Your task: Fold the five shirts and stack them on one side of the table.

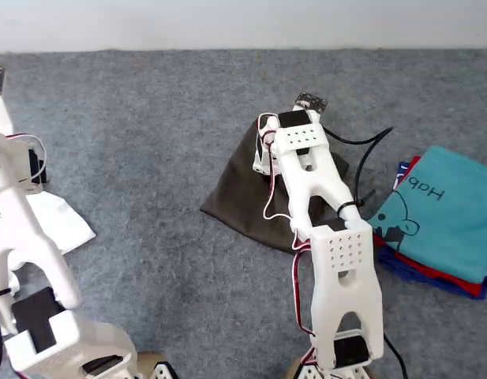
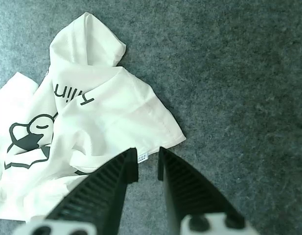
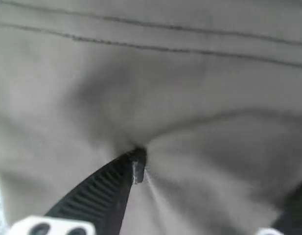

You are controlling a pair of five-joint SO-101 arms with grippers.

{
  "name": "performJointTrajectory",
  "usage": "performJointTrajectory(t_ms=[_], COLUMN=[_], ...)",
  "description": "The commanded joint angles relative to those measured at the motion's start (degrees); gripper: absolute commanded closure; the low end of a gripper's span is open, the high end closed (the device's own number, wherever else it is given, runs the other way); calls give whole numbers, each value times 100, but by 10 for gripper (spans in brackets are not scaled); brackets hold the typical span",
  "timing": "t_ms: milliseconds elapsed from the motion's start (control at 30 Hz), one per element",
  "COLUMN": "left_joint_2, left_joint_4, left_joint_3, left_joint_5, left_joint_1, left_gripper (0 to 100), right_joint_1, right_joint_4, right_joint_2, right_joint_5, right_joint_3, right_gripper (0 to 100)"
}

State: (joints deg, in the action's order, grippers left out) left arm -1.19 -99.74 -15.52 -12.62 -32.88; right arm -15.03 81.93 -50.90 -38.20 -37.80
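A crumpled white shirt (image 2: pixel 92 122) with a black print lies at the table's left edge (image 1: pixel 58 221). My left gripper (image 2: pixel 148 164) hovers over that shirt's corner, fingers a narrow gap apart and holding nothing. A dark olive shirt (image 1: pixel 235 197) lies bunched mid-table. My right gripper (image 1: pixel 268 154) is down on it. In the right wrist view one fingertip (image 3: pixel 136 164) presses into the olive cloth (image 3: pixel 190 73), which puckers around it, while the other finger sits far off at the edge, so the jaws stand open.
A stack of folded shirts (image 1: pixel 444 221) rests at the right side, teal on top, red and blue beneath. Grey carpet-like table surface (image 1: pixel 148 118) stretches between the shirts. The right arm's cable loops near the stack.
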Motion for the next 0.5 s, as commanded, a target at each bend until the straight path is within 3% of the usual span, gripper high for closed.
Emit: performJointTrajectory(t_ms=[0, 167, 267, 467], left_joint_2=[281, 281, 281, 281], left_joint_4=[-70, -70, -70, -70], left_joint_3=[-57, -57, -57, -57], left_joint_5=[-18, -18, -18, -18], left_joint_1=[18, 26, 26, 26], left_gripper=[917, 917, 917, 917], right_joint_1=[40, 92, 101, 233], right_joint_4=[-75, -22, 154, 866], right_joint_2=[-259, -242, -242, 84], right_joint_5=[-62, -26, -26, 668], right_joint_3=[-79, -79, -79, -431], right_gripper=[703, 998, 949, 991])
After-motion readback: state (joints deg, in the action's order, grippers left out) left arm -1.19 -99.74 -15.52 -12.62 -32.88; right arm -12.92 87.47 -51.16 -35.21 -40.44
